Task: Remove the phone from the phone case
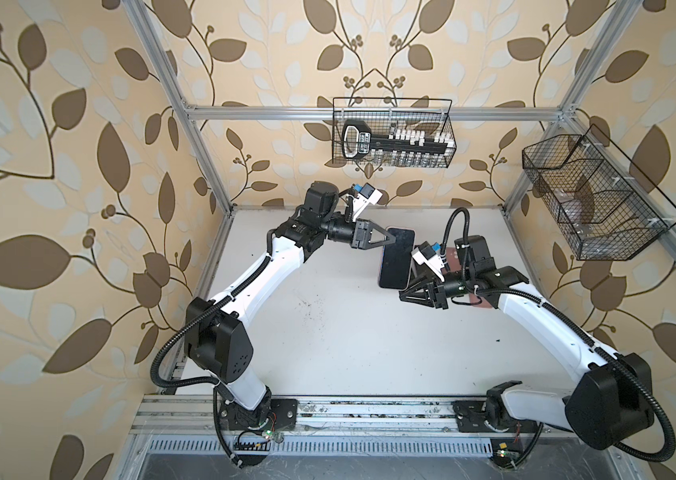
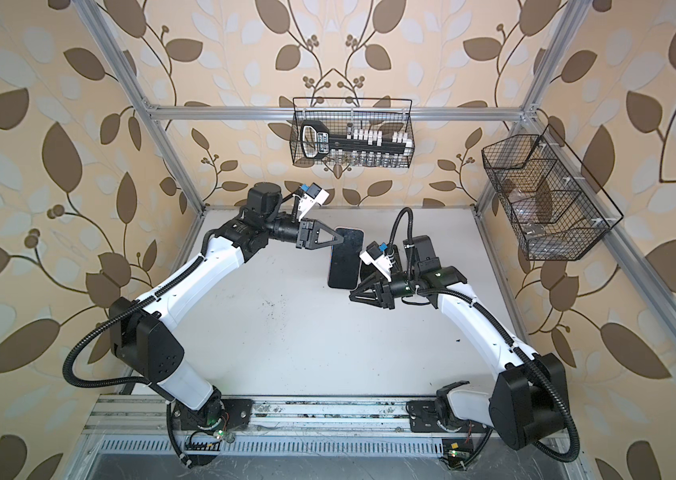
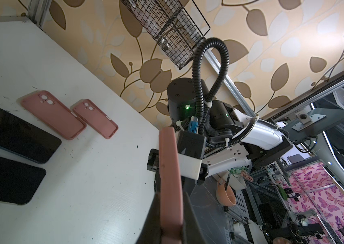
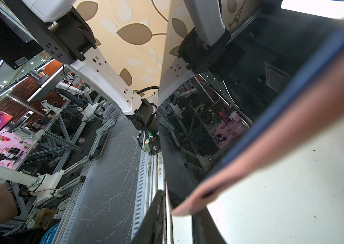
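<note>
While left end effector [image 1: 393, 240] clamps phone [image 1: 396, 262] in pink phone case [image 3: 170, 179], right end effector [image 1: 403, 296] is part open at its corner, basket label [image 1: 364, 146] unreadable

Phone [image 1: 396, 262] screen glossy; phone case [image 3: 170, 179] matt, smooth plastic.

In a top view, the right arm [image 1: 494, 286] covers the pink spare cases [image 1: 453, 259] on the tabletop [image 1: 328, 332]; only slivers show. Contents of the side basket [image 1: 590, 199]: clear, too faint to identify.

Left wrist view: phone case [image 3: 169, 164] seen edge-on, its near end cut by the frame; the phone inside cannot be seen here. Left tool [image 3: 170, 198] fingers cropped at the same edge. A dark phone [image 3: 18, 135] and a second dark phone [image 3: 8, 177] run off the frame.

Right wrist view: phone [image 4: 230, 126] screen runs off the frame; case edge blurred; right tool [image 4: 179, 202] fingers cropped.
</note>
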Controlling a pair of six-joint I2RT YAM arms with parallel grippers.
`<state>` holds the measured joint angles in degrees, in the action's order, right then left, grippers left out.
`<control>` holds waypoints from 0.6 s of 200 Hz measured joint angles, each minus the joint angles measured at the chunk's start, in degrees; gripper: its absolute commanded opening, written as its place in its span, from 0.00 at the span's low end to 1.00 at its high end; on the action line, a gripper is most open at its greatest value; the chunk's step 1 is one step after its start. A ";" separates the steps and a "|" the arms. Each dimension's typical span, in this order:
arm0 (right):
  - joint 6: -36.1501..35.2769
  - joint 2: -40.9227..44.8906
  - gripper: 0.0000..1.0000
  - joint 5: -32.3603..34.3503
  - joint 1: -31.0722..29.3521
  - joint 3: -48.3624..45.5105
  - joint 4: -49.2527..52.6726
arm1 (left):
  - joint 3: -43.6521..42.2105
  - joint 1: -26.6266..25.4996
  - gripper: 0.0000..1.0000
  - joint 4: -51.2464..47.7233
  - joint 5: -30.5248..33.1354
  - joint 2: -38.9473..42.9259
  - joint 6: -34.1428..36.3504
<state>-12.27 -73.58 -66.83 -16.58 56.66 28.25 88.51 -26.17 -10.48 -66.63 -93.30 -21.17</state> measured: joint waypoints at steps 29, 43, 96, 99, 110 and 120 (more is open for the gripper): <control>0.07 0.00 0.24 -0.46 0.24 0.00 -0.50 | 0.00 0.00 0.00 1.11 -0.02 0.00 -0.61; 0.22 0.00 0.26 -0.57 0.33 0.00 -0.81 | -0.11 0.00 0.00 1.86 -0.02 0.00 -1.16; 0.81 0.00 0.30 -0.28 0.57 0.00 -1.88 | -0.59 0.00 0.00 3.76 -0.02 0.00 -2.69; 0.83 0.00 0.30 -0.26 0.57 0.00 -1.92 | -0.63 0.00 0.00 3.89 -0.02 0.00 -2.80; 0.90 0.00 0.30 -0.20 0.57 0.00 -2.08 | -0.63 0.00 0.00 4.04 -0.02 0.00 -2.97; 0.92 0.02 0.30 -0.04 0.59 0.00 -2.32 | -0.66 0.00 0.00 4.33 -0.02 0.00 -3.04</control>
<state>-11.35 -73.56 -66.87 -15.99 56.66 25.93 87.85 -26.17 -6.15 -66.65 -93.30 -24.21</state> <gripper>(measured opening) 0.303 0.120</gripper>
